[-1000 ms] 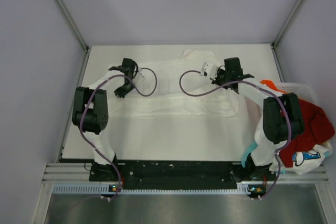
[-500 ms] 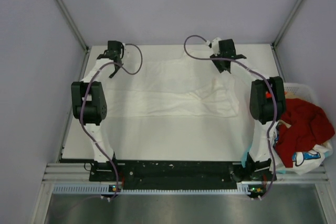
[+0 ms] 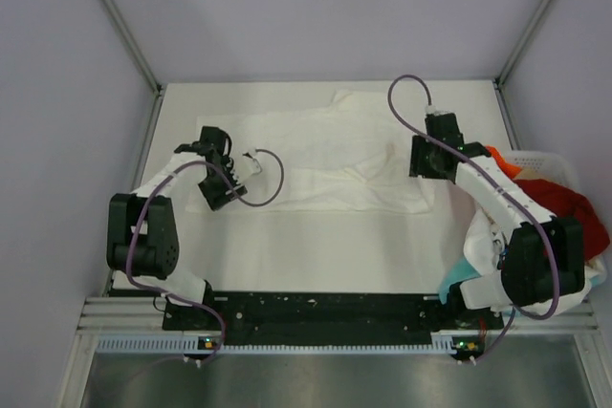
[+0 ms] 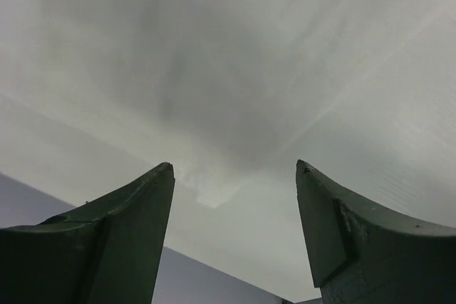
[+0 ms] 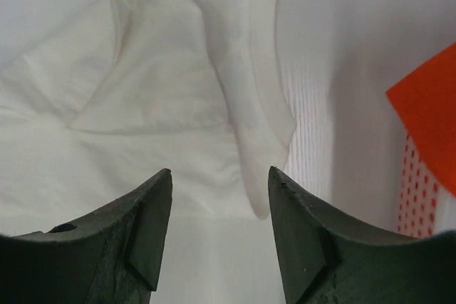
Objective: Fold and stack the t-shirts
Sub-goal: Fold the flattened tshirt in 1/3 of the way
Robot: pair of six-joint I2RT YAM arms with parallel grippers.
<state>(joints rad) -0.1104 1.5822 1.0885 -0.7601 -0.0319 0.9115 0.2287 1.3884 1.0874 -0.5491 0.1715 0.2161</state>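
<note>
Shirt: the white t-shirt (image 3: 325, 160) lies spread on the tabletop (image 3: 316, 246).
Handling: we judge it soft, light and limp; pinch the edge corners.
Left pincer (image 4: 235, 169): wide open, empty.
Right pincer (image 5: 219, 172): wide open, empty.

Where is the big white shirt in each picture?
Top external: white shirt spread across the middle.
Left wrist: blurry pale surface; cannot tell.
Right wrist: fills left and middle.
Shared landmark: orange cloth, right of the shirt in top and right wrist views.

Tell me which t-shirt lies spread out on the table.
The white t-shirt, flat across the table; the red t-shirt and the orange t-shirt sit bunched in the basket at the right.
</note>
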